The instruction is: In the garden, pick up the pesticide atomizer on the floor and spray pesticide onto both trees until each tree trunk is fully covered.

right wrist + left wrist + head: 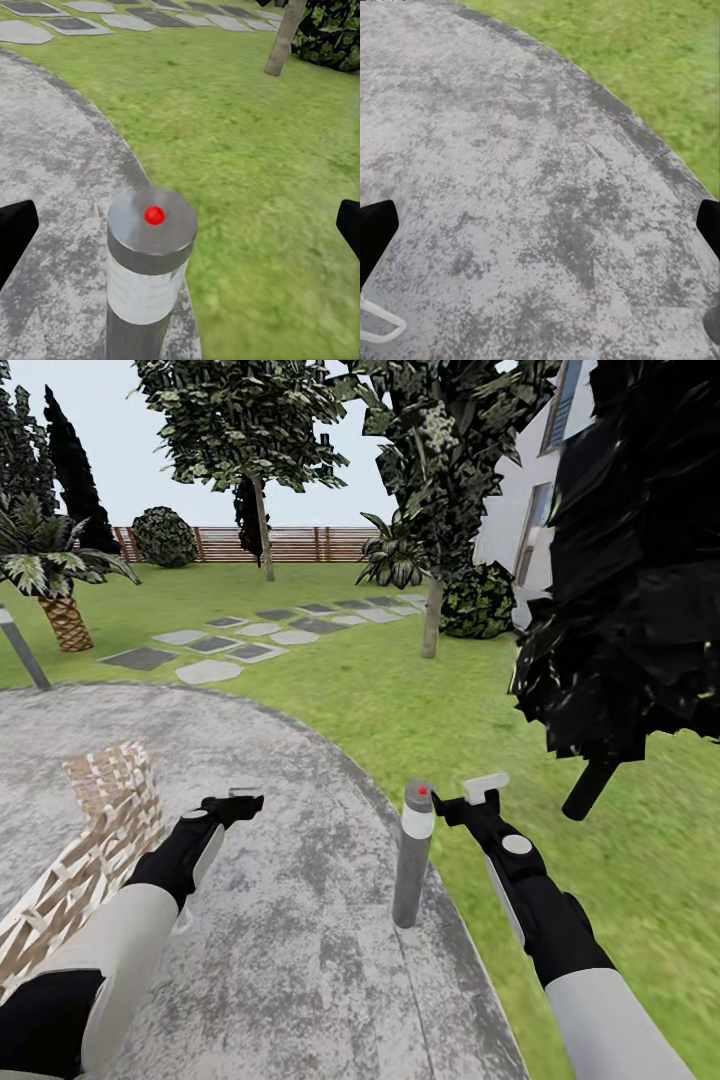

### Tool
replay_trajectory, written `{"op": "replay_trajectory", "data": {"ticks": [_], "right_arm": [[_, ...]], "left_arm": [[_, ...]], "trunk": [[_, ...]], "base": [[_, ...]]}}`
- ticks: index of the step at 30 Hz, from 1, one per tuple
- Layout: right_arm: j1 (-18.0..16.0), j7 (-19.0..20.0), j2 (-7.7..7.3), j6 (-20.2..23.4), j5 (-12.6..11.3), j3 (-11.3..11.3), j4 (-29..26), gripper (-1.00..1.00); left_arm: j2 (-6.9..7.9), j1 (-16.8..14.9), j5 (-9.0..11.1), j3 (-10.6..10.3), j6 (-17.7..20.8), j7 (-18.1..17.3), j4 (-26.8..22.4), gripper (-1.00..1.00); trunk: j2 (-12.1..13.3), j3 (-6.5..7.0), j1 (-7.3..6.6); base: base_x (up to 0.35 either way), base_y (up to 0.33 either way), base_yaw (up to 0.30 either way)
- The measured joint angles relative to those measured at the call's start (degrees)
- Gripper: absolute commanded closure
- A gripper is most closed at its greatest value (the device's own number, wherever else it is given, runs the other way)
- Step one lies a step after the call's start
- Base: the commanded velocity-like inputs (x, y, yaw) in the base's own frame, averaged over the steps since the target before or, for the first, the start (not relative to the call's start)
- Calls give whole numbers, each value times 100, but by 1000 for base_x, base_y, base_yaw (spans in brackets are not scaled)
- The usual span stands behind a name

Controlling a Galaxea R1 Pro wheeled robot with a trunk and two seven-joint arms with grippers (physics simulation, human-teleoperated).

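Head view: I am standing on a round grey paved pad (300,920) at the lawn's (420,710) edge. Both arms reach forward, empty. The left gripper (235,802) hangs over the paving; the right gripper (470,795) sits just beside the top of a short grey bollard (412,855) with a red dot on its cap. A woven lattice object (95,830) stands at my left. Two pale-trunked trees are ahead: the nearer trunk (432,618) right of the stepping stones (215,645), the farther trunk (264,540) close to the slat fence (300,543). A black conifer (630,560) crowds my right side. I cannot spot the atomizer anywhere on the grass.

Left wrist view: dark fingertips (376,229) sit at opposite edges, spread wide, with nothing between them but paving.

Right wrist view: fingers (15,232) likewise spread wide and empty, the bollard's cap directly ahead between them, the nearer trunk (283,41) beyond across the grass.

Risks, as I judge them: driving or swinging forward could knock the right arm into the bollard; turning right could foul the conifer; and the bollard could be mistaken for the atomizer.
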Motion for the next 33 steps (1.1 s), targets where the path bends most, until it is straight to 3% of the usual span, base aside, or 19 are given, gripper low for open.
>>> {"op": "replay_trajectory", "data": {"ticks": [20,33], "right_arm": [[0,-1,0,0,0,3,11,-100],[-1,-1,0,1,7,8,22,-100]], "left_arm": [[-16,11,1,8,-7,4,-12,-100],[-16,11,-15,16,-8,4,-7,-100]], "trunk": [[0,0,0],[0,0,0]], "base": [[322,132,0],[336,17,0]]}}
